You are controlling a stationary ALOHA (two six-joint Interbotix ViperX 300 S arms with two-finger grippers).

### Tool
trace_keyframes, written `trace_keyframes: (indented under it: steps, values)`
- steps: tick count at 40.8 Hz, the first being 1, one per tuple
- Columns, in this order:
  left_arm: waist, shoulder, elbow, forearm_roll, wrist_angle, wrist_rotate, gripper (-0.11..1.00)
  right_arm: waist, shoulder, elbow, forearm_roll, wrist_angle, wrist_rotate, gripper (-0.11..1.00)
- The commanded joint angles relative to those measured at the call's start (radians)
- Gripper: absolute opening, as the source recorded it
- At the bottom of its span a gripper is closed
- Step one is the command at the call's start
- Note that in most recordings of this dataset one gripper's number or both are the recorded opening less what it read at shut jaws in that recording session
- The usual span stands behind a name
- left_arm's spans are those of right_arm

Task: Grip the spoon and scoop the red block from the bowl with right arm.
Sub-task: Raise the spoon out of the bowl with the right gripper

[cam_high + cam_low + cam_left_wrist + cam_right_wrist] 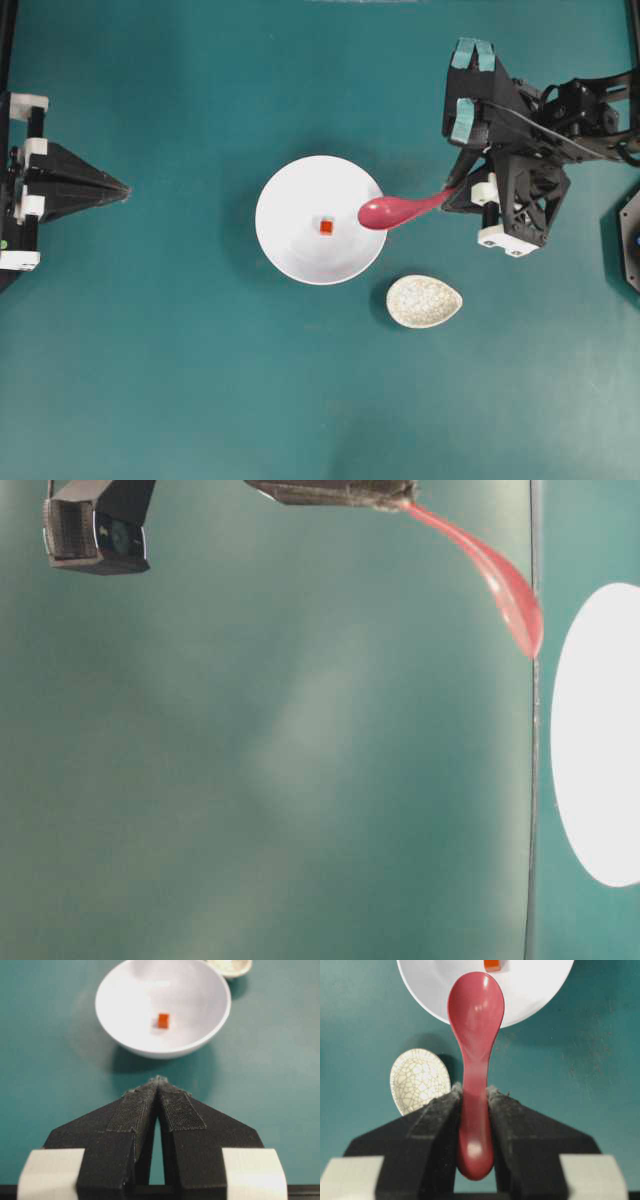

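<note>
Your right gripper (475,1110) clamps the pink spoon (395,211) by its handle, its scoop poised over the white bowl's (285,255) rim toward the red block (326,227) at mid-table, likely set to scoop, while the left gripper (158,1091) rests pressed together.

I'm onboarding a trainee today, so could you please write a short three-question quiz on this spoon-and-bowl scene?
1. True or false: the glossy pink soup spoon is clamped in the right gripper.
2. Where is the tiny red-orange block? A) in the large round white bowl B) in the spoon C) in the speckled beige dish
3. Fill in: the left gripper is ____.

Key: 1 true; 2 A; 3 shut, holding nothing.
</note>
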Motion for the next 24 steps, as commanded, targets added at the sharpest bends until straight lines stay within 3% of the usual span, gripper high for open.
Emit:
trace_keyframes:
  steps: [1,24]
  values:
    - [0.002,0.005,-0.026,0.003,-0.006,-0.002,0.0,0.003,-0.015,-0.014,0.0,0.0,-0.002,0.24]
    - [0.002,0.006,-0.026,0.003,-0.011,-0.002,0.0,0.002,0.144,-0.133,-0.028,0.098,-0.008,0.24]
